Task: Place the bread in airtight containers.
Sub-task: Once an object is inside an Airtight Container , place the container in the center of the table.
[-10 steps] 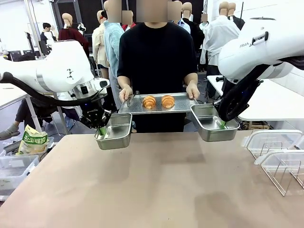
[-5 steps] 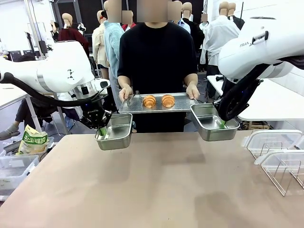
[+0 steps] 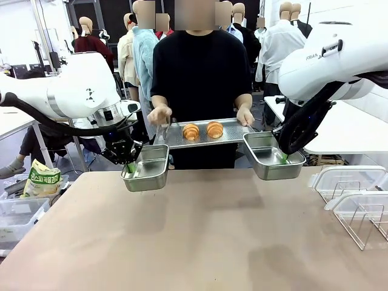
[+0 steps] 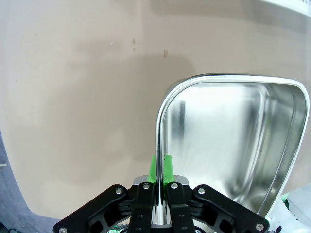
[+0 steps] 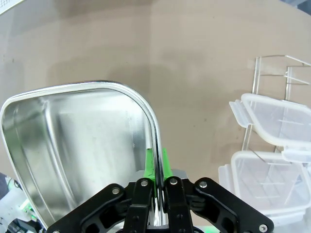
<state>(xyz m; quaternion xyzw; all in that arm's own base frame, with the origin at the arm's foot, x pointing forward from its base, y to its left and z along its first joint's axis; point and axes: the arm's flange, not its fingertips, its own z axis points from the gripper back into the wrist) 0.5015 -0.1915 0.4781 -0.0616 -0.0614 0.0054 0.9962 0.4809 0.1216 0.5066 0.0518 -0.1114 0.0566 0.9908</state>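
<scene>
Left gripper (image 3: 130, 165) pinched shut on rim of left pan (image 3: 145, 168); right gripper (image 3: 284, 156) likewise on right pan (image 3: 270, 156). Both pans empty, aloft. Croissants (image 3: 191, 131) on person's tray (image 3: 236, 132) between. Loading stage, seemingly; next calls for steady, level pans.

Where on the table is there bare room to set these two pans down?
Bare tabletop runs from the left pan and right pan to the near edge, left side included. Crowded at right: clear plastic boxes.
</scene>
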